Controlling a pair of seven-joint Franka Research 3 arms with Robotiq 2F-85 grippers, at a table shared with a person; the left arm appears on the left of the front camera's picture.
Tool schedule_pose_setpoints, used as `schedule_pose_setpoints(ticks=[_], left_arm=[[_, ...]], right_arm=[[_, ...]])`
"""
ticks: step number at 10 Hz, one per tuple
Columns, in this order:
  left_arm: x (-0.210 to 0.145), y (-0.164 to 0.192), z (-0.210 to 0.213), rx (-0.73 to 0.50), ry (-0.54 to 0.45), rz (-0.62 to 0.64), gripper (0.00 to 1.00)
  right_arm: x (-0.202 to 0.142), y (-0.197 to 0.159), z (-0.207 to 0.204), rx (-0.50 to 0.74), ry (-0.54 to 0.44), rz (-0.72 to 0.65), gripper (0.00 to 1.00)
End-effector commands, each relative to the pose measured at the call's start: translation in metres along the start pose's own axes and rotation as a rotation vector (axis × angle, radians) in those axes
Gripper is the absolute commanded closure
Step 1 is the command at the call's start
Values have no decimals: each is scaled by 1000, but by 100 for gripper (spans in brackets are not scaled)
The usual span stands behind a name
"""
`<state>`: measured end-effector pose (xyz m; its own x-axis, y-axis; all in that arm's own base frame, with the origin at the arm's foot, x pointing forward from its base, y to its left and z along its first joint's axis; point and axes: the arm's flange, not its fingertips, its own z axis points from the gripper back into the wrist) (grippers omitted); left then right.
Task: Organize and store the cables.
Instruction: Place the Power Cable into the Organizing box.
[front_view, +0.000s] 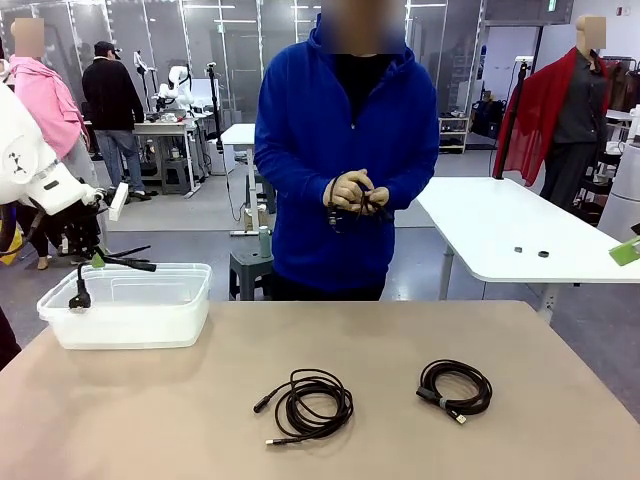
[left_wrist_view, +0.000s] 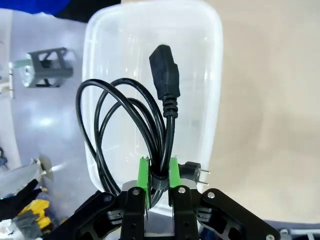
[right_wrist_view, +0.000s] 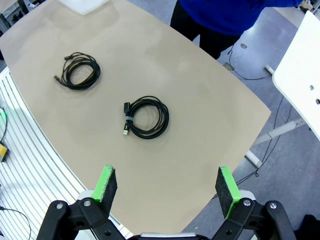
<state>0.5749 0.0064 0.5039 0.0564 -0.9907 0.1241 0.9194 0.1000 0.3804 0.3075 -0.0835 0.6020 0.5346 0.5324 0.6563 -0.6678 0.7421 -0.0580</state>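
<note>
My left gripper (front_view: 96, 262) hangs over the clear plastic bin (front_view: 190, 275), shut on a black cable (left_wrist_view: 125, 112). In the left wrist view the green pads (left_wrist_view: 144, 175) pinch the tied part of its loop, and its big plug (left_wrist_view: 165, 75) dangles over the bin (left_wrist_view: 105, 45). Two coiled black cables lie on the table, one near the middle (front_view: 305, 403) and one to the right (front_view: 455, 388). The right wrist view shows both coils, one farther off (right_wrist_view: 80, 71) and one nearer (right_wrist_view: 146, 117). High above that table, my right gripper (right_wrist_view: 167, 187) stands open with nothing between its fingers.
A person in a blue hoodie stands at the far side, both hands (front_view: 355, 192) together at chest height around a dark cord. The beige table (front_view: 500, 340) has bare room around the coils. A white table (front_view: 500, 220) stands behind on the right.
</note>
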Motion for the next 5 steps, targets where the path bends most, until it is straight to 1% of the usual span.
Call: schedule_pose_setpoints(ticks=[1,2,3,5], left_arm=[[-7,10,-12,-17,-14,28,82],[-10,12,-22,-38,9,35,82],[-13,16,-36,-64,-3,44,82],[-20,16,-54,-95,19,79,82]], right_arm=[[-2,-1,0,5,-3,4,0],[-2,-1,0,5,-3,4,0],[-2,-1,0,5,-3,4,0],[-2,-1,0,5,-3,4,0]])
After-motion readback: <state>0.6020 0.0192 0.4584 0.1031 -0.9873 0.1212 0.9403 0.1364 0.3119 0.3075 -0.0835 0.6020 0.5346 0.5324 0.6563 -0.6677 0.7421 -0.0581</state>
